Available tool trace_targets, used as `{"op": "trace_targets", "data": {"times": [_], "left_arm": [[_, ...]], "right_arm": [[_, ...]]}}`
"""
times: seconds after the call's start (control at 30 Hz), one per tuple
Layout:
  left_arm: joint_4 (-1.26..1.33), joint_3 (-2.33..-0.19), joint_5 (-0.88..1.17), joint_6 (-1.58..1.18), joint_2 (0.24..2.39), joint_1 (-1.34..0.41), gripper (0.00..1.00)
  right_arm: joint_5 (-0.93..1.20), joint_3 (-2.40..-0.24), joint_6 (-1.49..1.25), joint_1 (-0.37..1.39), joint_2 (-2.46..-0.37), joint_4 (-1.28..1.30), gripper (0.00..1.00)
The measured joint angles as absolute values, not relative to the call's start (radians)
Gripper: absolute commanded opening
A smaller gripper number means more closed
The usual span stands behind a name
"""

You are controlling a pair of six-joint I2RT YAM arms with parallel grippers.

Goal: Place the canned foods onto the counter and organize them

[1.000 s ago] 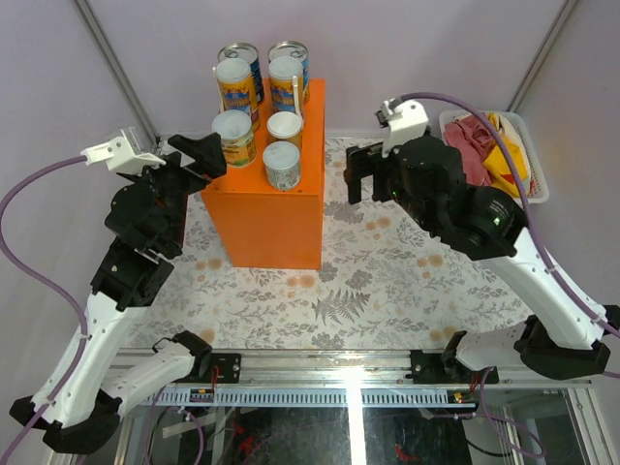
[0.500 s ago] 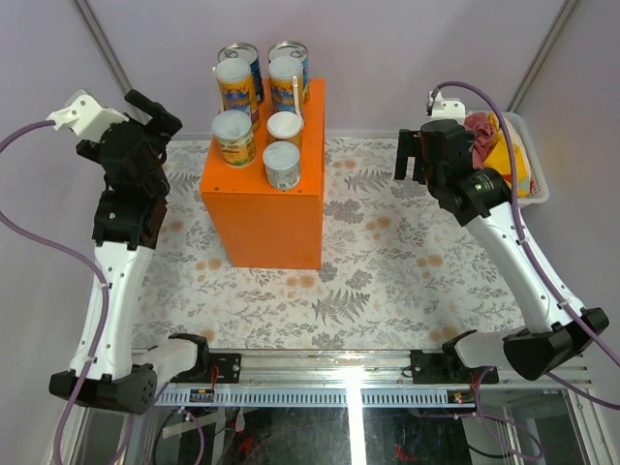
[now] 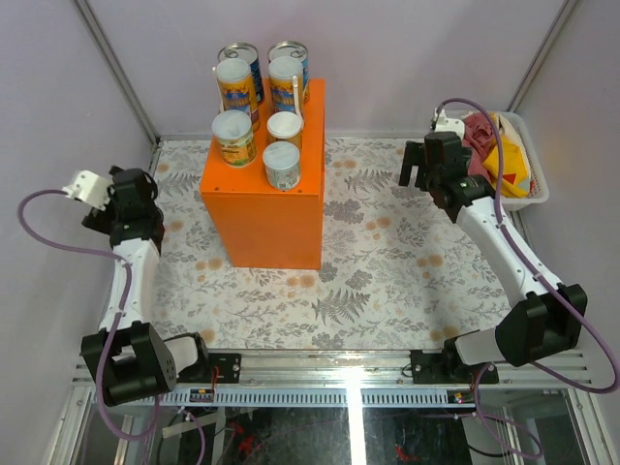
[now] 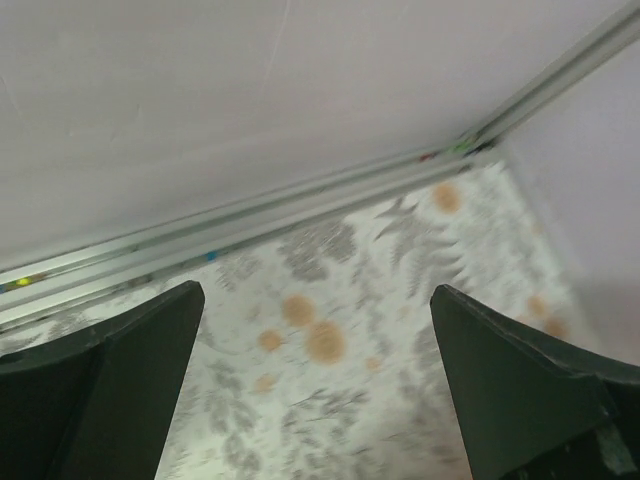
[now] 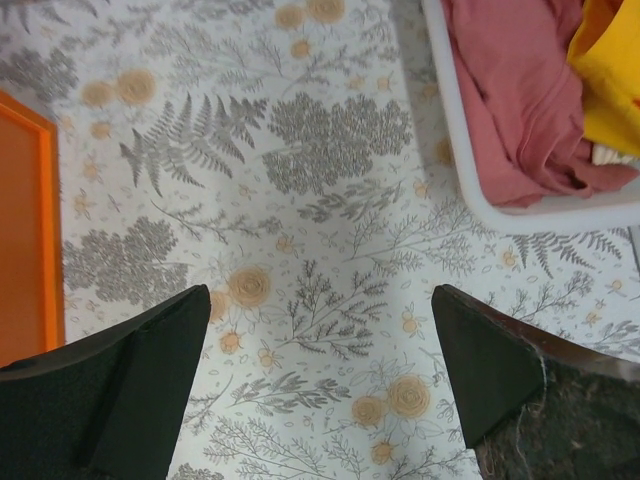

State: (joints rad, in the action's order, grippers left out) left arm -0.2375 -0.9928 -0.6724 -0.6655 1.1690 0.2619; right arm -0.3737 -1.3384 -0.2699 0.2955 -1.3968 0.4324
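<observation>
Seven cans stand upright on the orange counter (image 3: 262, 218) in two columns. Two blue-labelled cans (image 3: 239, 56) (image 3: 290, 54) are at the back, two tall yellow-orange cans (image 3: 237, 86) (image 3: 287, 84) in the middle, two shorter pale-lidded cans (image 3: 233, 137) (image 3: 282, 165) in front, with another small can (image 3: 285, 126) between. My left gripper (image 3: 131, 184) is open and empty at the table's left edge, away from the counter; in the left wrist view its gripper (image 4: 315, 390) shows cloth, a frame rail and the pale wall. My right gripper (image 3: 418, 165) is open and empty right of the counter, and its wrist view gripper (image 5: 320, 380) shows the counter's edge (image 5: 25, 220).
A white basket (image 3: 528, 189) with red and yellow cloths sits at the far right, seen in the right wrist view (image 5: 470, 190) too. A floral tablecloth (image 3: 387, 262) covers the table. Frame posts and pale walls stand close behind and beside the left arm.
Both arms have pulled back from the counter and folded down: the left to the table's left edge, the right slightly lower toward the basket side. The cans have not moved.
</observation>
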Motion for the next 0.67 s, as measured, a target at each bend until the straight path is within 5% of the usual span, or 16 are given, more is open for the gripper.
{"op": "trace_targets", "data": {"times": [0.3,0.67], "left_arm": [[0.096,-0.565,-0.480,-0.376,1.032,0.263,0.90],[0.271,-0.436,-0.300,-0.290,0.990,0.263,0.87]], "right_arm": [[-0.371,-1.150,-0.309,0.295,-1.372,0.319,1.00],[-0.405,-0.957,-0.390,0.295,-1.171,0.233,0.99]]}}
